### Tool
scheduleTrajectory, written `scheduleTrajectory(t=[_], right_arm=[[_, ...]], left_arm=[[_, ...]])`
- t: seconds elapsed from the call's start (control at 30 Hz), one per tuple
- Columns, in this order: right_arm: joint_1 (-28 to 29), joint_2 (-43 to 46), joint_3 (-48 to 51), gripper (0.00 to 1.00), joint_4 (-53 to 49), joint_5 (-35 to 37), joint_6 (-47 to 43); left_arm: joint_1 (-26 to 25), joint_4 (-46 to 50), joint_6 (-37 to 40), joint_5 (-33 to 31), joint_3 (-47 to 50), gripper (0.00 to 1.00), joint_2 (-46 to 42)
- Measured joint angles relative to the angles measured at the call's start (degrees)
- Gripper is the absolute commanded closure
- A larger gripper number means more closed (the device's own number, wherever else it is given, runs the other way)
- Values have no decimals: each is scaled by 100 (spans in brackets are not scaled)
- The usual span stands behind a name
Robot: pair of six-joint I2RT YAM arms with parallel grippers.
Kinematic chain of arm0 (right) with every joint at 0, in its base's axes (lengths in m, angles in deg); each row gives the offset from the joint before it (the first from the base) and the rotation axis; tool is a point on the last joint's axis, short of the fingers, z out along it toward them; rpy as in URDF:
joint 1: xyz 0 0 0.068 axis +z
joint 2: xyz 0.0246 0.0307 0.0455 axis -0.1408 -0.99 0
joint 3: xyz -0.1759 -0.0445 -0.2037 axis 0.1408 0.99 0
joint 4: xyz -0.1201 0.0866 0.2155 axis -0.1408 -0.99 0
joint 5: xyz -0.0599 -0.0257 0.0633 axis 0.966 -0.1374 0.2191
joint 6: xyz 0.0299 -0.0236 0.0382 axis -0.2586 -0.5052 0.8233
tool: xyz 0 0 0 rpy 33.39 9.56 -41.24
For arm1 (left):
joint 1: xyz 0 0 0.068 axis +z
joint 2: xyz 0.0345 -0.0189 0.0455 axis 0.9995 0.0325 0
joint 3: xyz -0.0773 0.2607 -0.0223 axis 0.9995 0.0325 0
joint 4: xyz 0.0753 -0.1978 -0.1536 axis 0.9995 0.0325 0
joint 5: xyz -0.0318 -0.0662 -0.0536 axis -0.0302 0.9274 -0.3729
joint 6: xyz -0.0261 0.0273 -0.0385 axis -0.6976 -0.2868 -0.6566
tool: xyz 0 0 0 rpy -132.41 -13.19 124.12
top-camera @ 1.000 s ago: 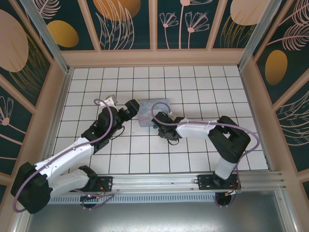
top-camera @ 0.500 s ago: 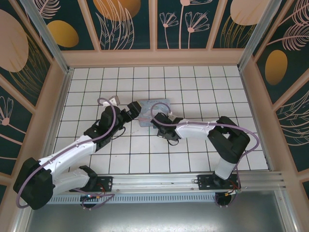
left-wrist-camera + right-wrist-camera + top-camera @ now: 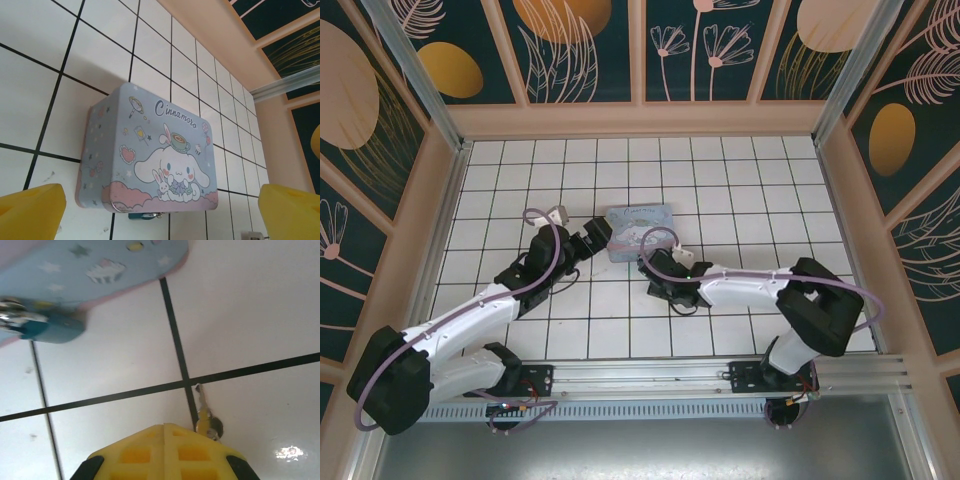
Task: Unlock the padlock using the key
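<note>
Near the tabletop's middle, your right gripper (image 3: pixel 164 432) has just pressed its jaws together beside the key (image 3: pixel 204 412) (apparently missing it); left gripper (image 3: pixel 162 200) jaws spread.

tin box (image 3: pixel 155 150): pastel blue, cartoon lid, flat | tiled floor (image 3: pixel 720 170): white

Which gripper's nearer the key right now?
Right. The right gripper is shut, tips right at the key head on the tile; the left gripper is open, off at the tin box.
</note>
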Motion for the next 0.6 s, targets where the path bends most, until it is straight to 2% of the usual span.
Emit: scheduleTrajectory(t=[0.2, 0.23, 0.3, 0.33, 0.37, 0.43, 0.6], right_arm=[[9, 417, 2, 100, 85, 81, -9], [9, 468, 4, 97, 83, 90, -17], [7, 518, 20, 65, 63, 107, -13], [7, 522, 24, 53, 24, 127, 15], [4, 520, 31, 47, -9, 140, 39], [2, 518, 42, 39, -160, 153, 107], [-4, 343, 42, 38, -444, 168, 409]], left_arm=[[0, -247, -188, 374, 92, 2, 13], [0, -271, -208, 420, 98, 2, 28], [0, -297, -243, 514, 98, 2, 59], [0, -299, -260, 542, 101, 2, 70], [0, -306, -275, 549, 109, 1, 76], [0, -334, -339, 562, 140, 2, 92], [0, -343, -468, 560, 173, 1, 146]])
